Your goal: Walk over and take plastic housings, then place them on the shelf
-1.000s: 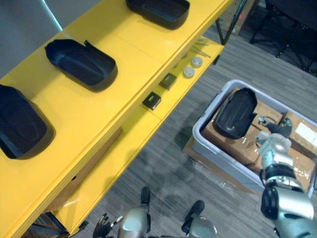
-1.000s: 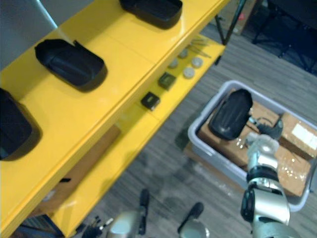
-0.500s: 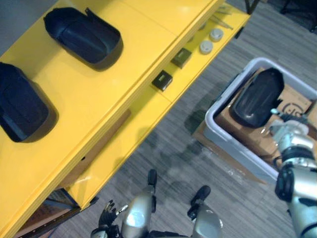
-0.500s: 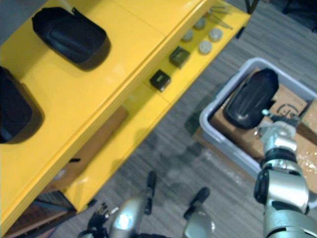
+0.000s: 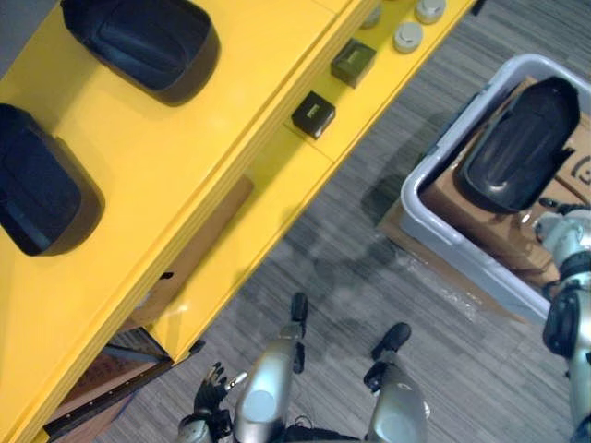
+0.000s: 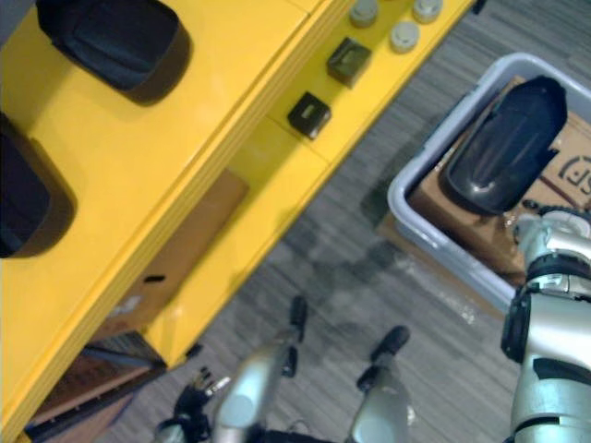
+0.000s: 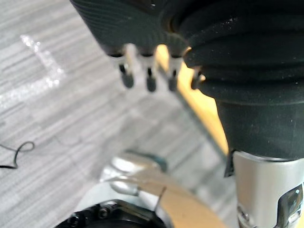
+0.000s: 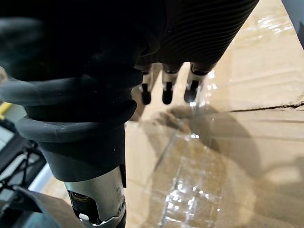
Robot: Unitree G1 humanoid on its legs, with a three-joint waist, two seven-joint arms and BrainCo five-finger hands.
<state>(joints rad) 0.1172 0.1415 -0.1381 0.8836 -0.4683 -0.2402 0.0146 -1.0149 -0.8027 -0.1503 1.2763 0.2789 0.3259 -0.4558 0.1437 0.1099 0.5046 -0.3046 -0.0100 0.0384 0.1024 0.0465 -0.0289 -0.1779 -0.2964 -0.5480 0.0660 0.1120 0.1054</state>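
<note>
The right hand (image 6: 545,233) hangs with loose, straight fingers and holds nothing, so it should move over to the black housing (image 5: 517,148) lying just beside it in the grey bin (image 5: 459,253) and grab its edge tight.

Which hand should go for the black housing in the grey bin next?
Right. The right hand hangs over the cardboard in the bin, beside the housing; the left hand hangs low by the shelf, far off.
</note>
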